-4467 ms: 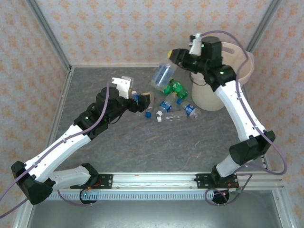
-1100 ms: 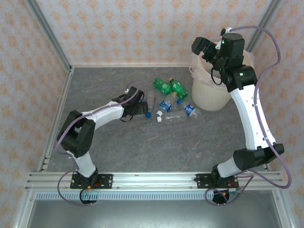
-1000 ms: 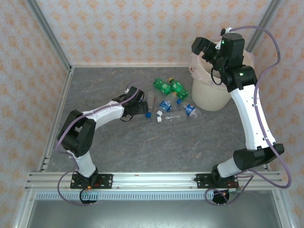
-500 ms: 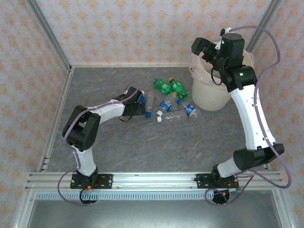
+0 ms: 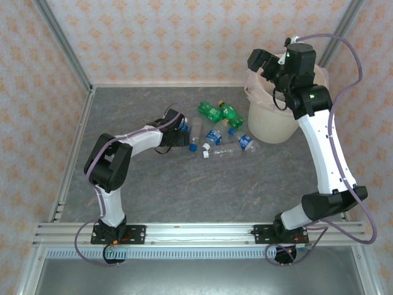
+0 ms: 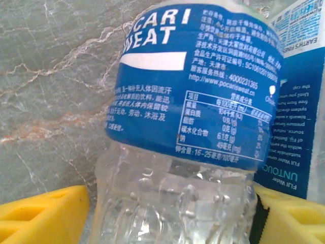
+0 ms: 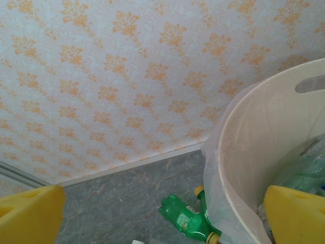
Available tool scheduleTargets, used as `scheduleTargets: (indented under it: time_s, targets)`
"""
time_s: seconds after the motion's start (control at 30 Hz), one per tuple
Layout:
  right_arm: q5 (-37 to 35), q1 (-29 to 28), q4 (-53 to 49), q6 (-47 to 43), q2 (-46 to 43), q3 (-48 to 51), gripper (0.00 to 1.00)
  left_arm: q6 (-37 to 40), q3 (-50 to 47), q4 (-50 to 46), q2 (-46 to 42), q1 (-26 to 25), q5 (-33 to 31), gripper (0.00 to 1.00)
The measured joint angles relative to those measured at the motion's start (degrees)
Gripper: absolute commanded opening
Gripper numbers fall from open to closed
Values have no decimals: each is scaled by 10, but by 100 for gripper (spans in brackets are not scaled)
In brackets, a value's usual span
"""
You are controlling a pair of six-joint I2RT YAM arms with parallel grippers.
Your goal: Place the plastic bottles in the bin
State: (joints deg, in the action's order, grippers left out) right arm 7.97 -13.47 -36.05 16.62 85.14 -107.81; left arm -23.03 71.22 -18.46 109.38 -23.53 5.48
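Left hand (image 6: 170, 213) grasps 1 Pocari bottle (image 6: 193, 86) lying flat, long axis running straight ahead.

clear blue-labelled plastic bottle (image 6: 193, 101): both ends cut off | round cream-white plastic bin (image 7: 252, 147): right side cropped, contents (image 7: 303, 175) kinda murky

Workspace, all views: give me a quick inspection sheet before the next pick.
Surface: grey marbled table, no spills seen.
Job's things: plastic bottles lying clustered mid-table, two green bottles among them; bin upright at far right, lined, some bottles inside.
Clutter: nothing seen.
Tools: left tool straddles a Pocari Sweat bottle lying on the table, grip unconfirmed; right tool open above the bin's rim, nothing between its fingers.
Cables: purple cables looped along both arms, no snag seen.
Surroundings: patterned walls, metal frame posts.
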Motion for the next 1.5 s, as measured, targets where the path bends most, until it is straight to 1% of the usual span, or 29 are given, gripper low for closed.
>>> scheduleTargets:
  time_s: [0.1, 0.33, 0.47, 0.63, 0.77, 0.9, 1.1, 1.2, 1.27, 1.37, 1.5]
  targets:
    - [0, 0, 0, 0, -4, 2, 100, 11, 4, 0, 10, 4, 4, 78]
    - [0, 0, -1, 0, -11, 3, 100, 27, 4, 0, 24, 8, 17, 58]
    - [3, 0, -1, 0, -14, 6, 100, 30, 2, 0, 19, 8, 19, 53]
    - [16, 0, -2, 0, -19, 12, 100, 26, -30, 2, -16, 8, 23, 52]
    - [40, 0, -1, 3, -22, 21, 100, 19, -63, 4, -80, 8, 31, 51]
    - [57, -7, 0, 14, -22, 25, 100, 16, -84, 25, -147, 8, 38, 51]
    - [74, -38, 1, 27, -17, 24, 100, 15, -108, 62, -236, 2, 52, 51]
    - [81, -63, 5, 33, -6, 21, 100, 20, -115, 78, -276, -17, 55, 51]
    - [82, -82, 7, 33, 6, 15, 100, 27, -116, 89, -300, -38, 55, 51]
    - [82, -109, 10, 33, 25, 7, 100, 40, -116, 103, -325, -67, 54, 51]
    - [83, -135, 10, 32, 42, 3, 100, 52, -116, 121, -349, -89, 49, 51]
